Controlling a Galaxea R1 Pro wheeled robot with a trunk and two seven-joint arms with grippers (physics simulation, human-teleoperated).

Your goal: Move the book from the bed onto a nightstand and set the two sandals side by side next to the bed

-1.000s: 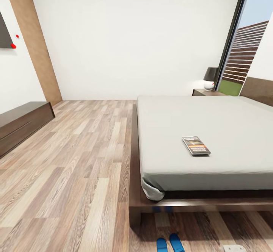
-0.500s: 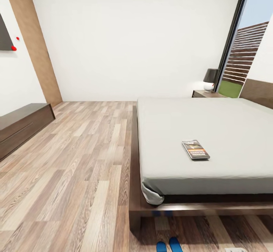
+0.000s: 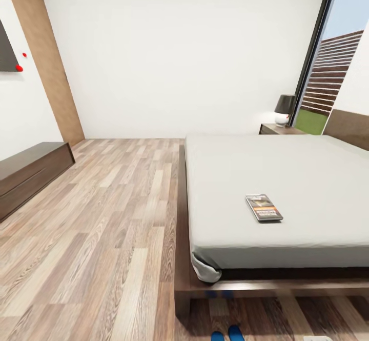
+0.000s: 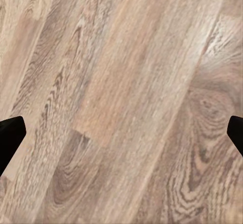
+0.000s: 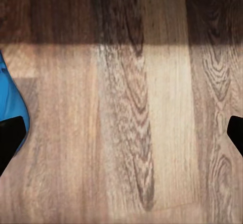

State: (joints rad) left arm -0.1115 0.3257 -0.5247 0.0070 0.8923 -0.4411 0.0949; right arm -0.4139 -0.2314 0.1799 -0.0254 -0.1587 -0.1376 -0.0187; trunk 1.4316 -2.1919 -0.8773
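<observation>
Both jaws stand apart, empty, over bare floor. Sandals sit bottom centre; next, probably, reaching the book mid-right on the bed.

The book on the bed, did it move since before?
No. The book keeps its spot on the bed; both slid down the picture together, so the camera moved.

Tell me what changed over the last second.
Only the camera moved: the head view shifted, so the book and two sandals slid lower in frame, the sandals nearly out. The book still lies on the bed; nothing was grasped or released.
</observation>
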